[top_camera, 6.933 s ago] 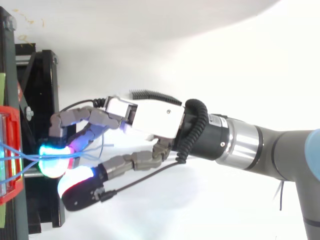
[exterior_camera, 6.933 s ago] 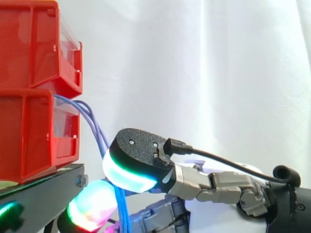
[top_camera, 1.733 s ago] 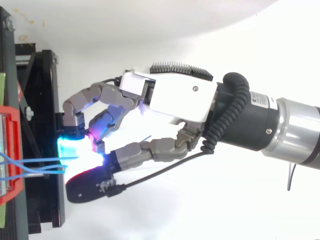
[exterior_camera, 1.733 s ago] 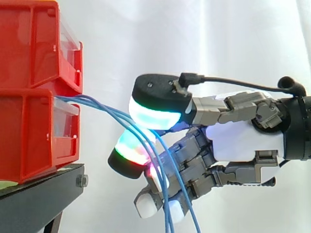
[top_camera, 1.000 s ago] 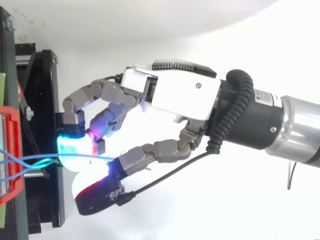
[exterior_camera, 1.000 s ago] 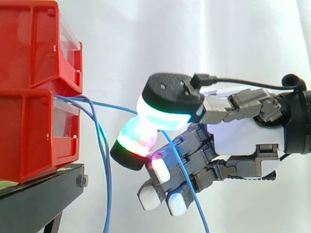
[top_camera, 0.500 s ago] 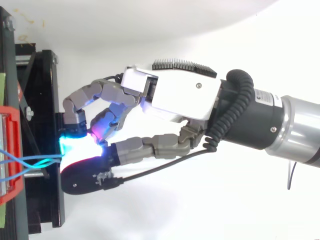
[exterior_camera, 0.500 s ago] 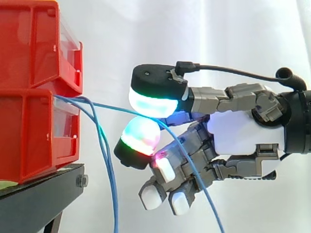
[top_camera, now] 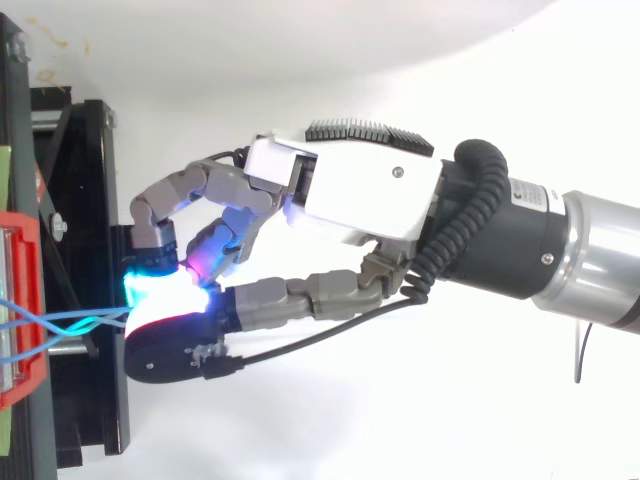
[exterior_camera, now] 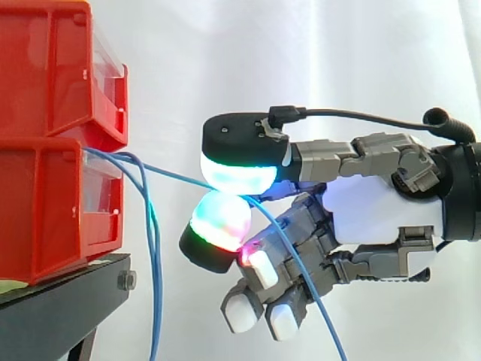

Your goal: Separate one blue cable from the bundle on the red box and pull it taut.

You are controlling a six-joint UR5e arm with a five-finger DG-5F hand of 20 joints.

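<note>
Blue cable (exterior_camera: 173, 175): pinched by the hand (exterior_camera: 376, 214), running straight from its pads to the red bin (exterior_camera: 45, 203) (loose end drops below the palm).
Other cables (exterior_camera: 152, 286): hanging slack, beyond the fingertips.
Hand: thumb and finger pressed onto the cable.

White curtain (exterior_camera: 316, 68) hung in soft folds right across the back. Down at lower left sat the black stand (exterior_camera: 68, 304), with a silver bolt (exterior_camera: 126, 280) showing on its front edge. Up at top left was the upper red bin (exterior_camera: 45, 68), a clear panel (exterior_camera: 109, 56) across its front.
</note>
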